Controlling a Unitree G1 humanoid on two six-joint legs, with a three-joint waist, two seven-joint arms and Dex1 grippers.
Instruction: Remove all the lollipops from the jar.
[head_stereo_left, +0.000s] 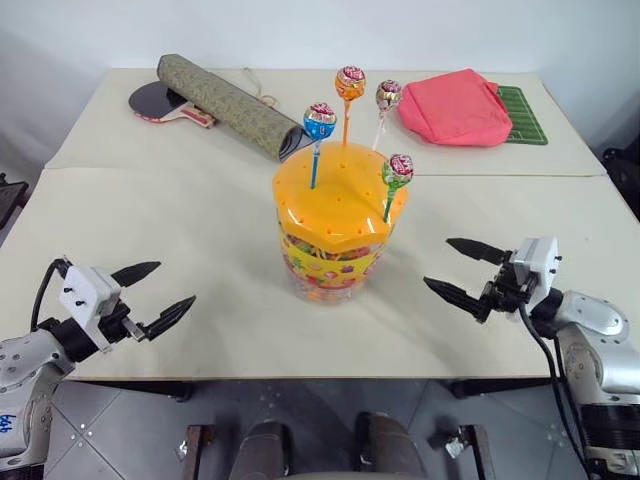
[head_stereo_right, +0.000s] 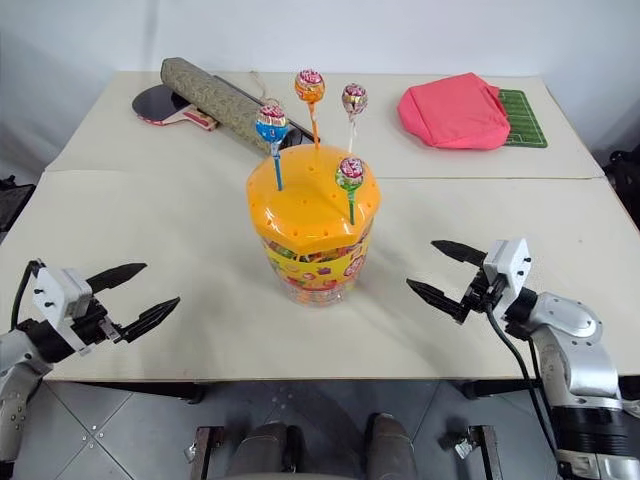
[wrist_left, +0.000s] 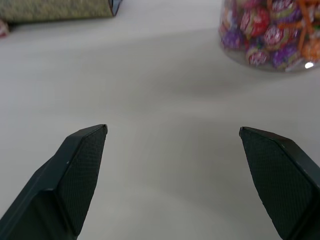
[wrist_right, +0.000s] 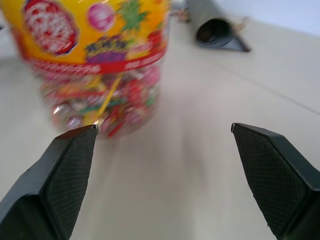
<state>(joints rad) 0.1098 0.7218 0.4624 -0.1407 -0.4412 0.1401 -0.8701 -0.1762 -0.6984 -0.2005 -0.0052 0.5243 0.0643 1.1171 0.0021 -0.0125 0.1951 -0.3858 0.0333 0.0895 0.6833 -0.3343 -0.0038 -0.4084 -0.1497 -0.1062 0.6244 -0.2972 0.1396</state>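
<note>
Head views: jar (head_stereo_left: 336, 235) at centre of desk (head_stereo_left: 180, 210), four lollipops (head_stereo_left: 349, 85) standing in its lid. Left gripper (head_stereo_left: 160, 292) lower left, right gripper (head_stereo_left: 462, 270) lower right, both jaws spread, empty. Wrist views: jar cut off at frame edge.

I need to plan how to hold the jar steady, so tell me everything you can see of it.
The jar is a wide clear plastic tub standing upright on the white table, midway between the two open pincers, neither touching it. A yellow-and-red label wraps it, and wrapped sweets show through the wall. Its domed orange lid is on, dotted with small holes; four lollipops stand upright in them.
</note>
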